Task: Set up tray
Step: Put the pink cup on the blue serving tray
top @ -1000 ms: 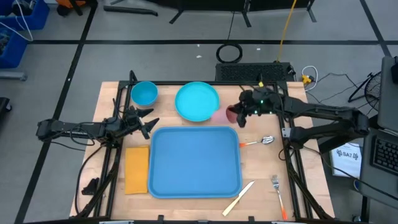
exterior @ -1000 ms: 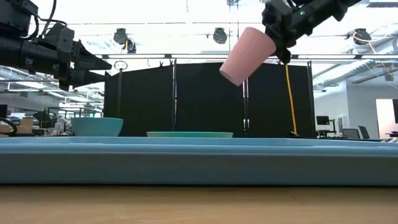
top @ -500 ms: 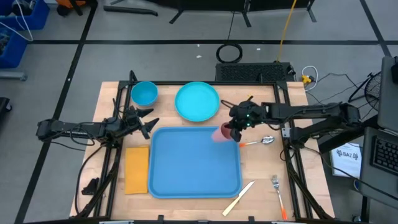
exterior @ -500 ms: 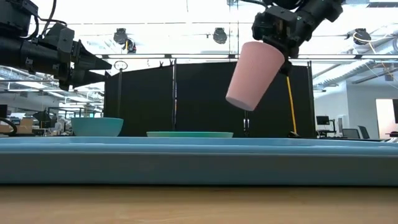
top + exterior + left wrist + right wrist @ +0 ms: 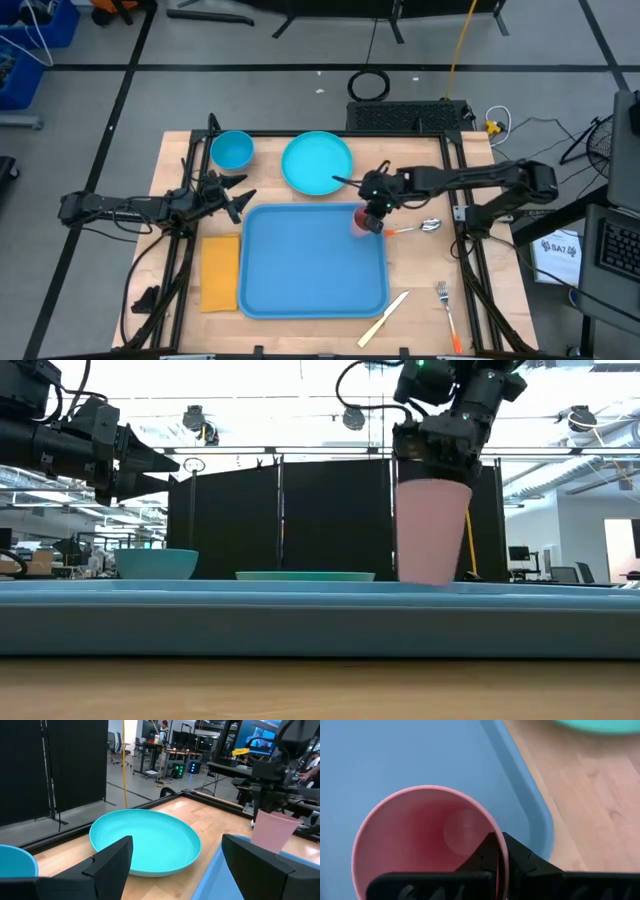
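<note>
The right pincer [image 5: 366, 212] grips the rim of a pink cup [image 5: 431, 530] over the stiff, light-looking tray [image 5: 312, 260] lying mid-counter, best gripped by its raised rim, while the left pincer [image 5: 232, 194] waits open.

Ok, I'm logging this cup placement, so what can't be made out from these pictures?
- Low view: how far the pink cup's base is above the tray's floor; the tray's raised rim hides that floor.
- Right wrist view: the right gripper is cut off by the edge; one finger shows inside the cup's rim.
- High view: the cup is mostly under that gripper.
- Left gripper waits open, left of the tray.
</note>
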